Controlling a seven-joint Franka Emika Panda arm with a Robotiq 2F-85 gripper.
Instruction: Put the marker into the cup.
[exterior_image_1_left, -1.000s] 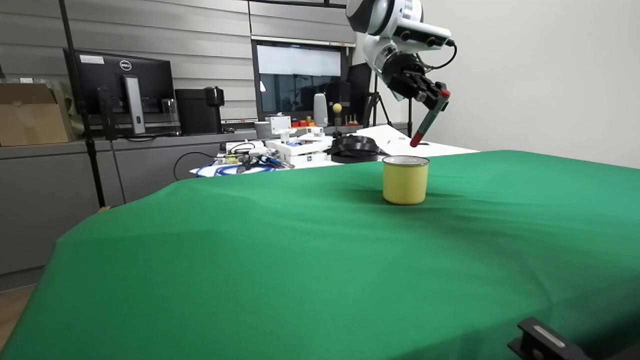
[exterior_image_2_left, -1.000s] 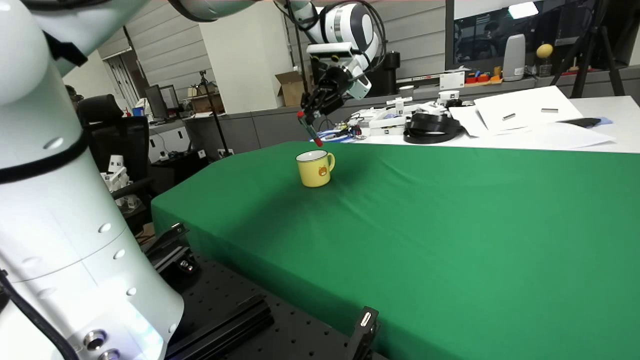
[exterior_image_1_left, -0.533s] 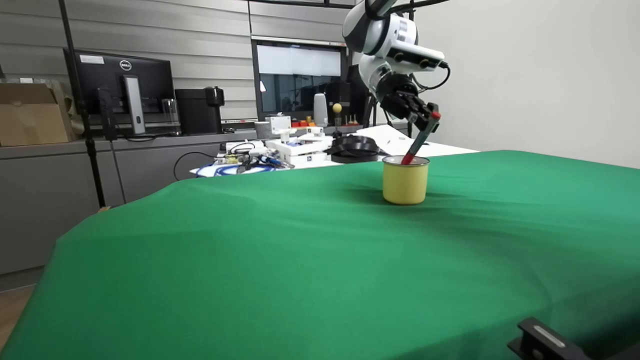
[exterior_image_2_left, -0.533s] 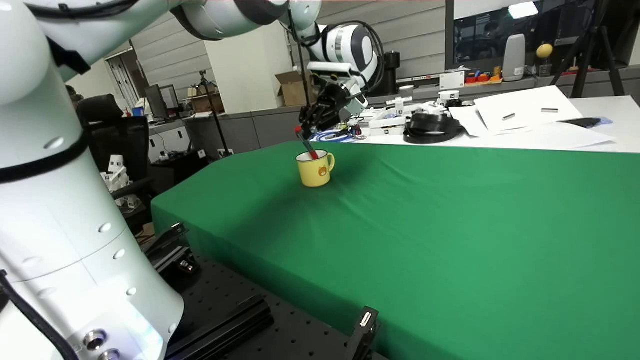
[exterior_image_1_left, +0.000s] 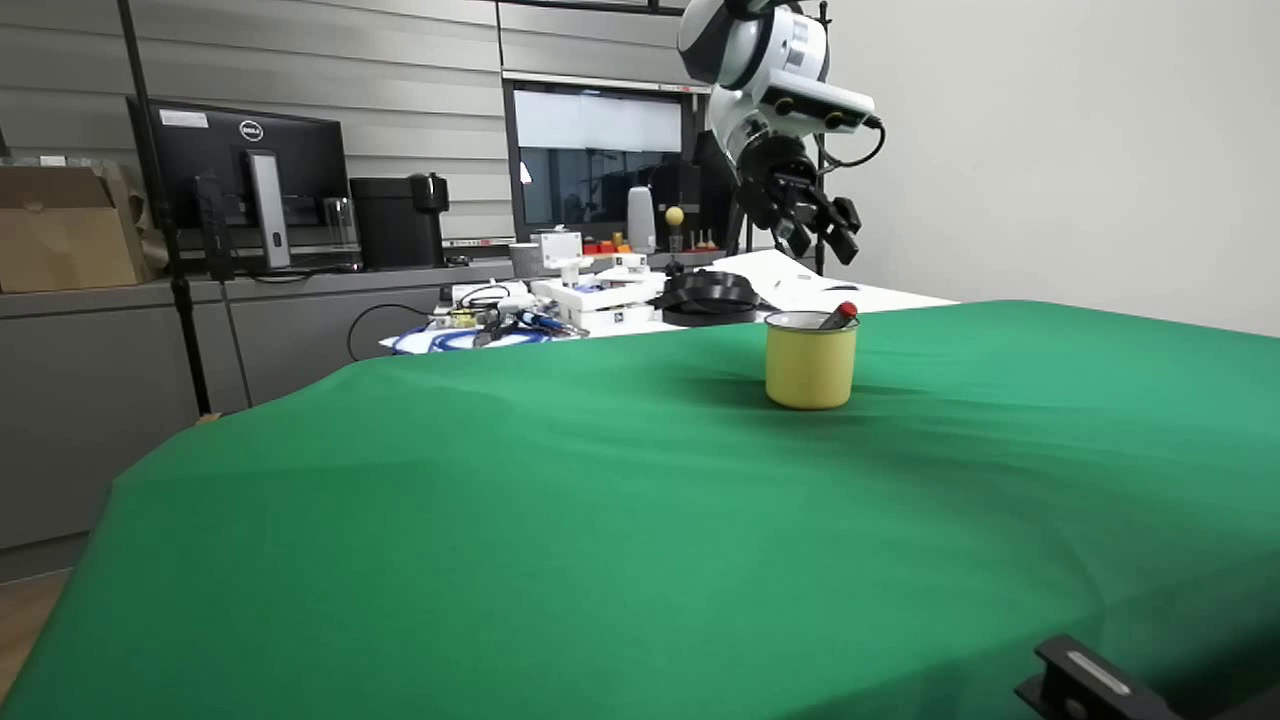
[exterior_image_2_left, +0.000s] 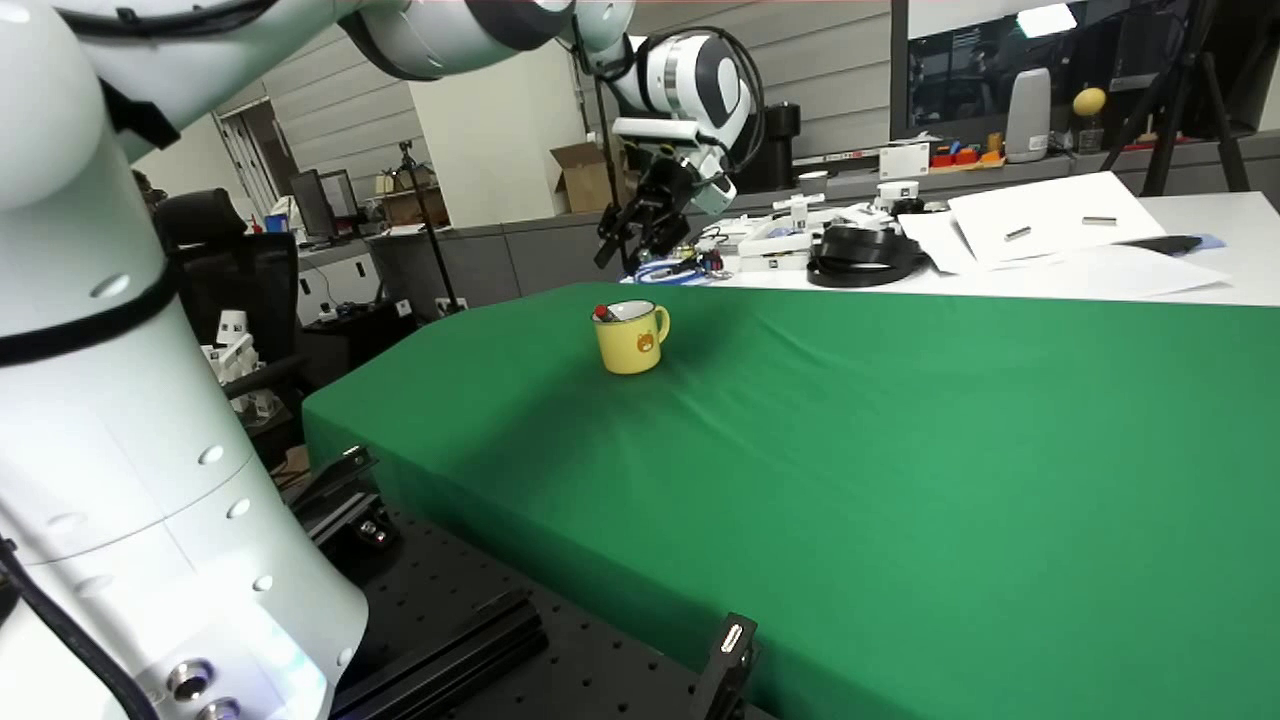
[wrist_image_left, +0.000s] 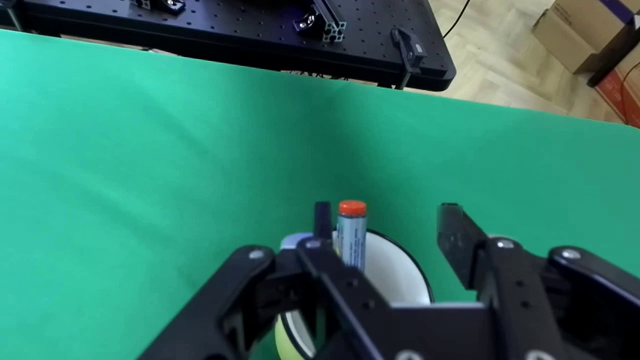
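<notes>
The pale yellow cup (exterior_image_1_left: 808, 368) stands upright on the green cloth in both exterior views; its handle and small bear print show in an exterior view (exterior_image_2_left: 625, 350). The marker (exterior_image_1_left: 840, 316) leans inside the cup, its red end just above the rim (exterior_image_2_left: 605, 313). My gripper (exterior_image_1_left: 822, 245) (exterior_image_2_left: 622, 258) is open and empty above the cup, apart from the marker. In the wrist view my open gripper (wrist_image_left: 386, 216) spans wide, the marker (wrist_image_left: 352, 237) showing near the left finger with its red end up. The fingers hide part of the cup (wrist_image_left: 397, 272).
The green cloth (exterior_image_2_left: 850, 450) covers the table. A white table behind holds a black coil (exterior_image_1_left: 708, 298), white parts and cables, and papers (exterior_image_2_left: 1060, 220). Black clamps (exterior_image_2_left: 728, 660) stand at the near edge by the robot's base plate (wrist_image_left: 240, 30).
The gripper came down with the marker, its lower end entering the cup. Then the fingers opened and let it go; the marker now leans in the cup and the gripper is slightly higher.
</notes>
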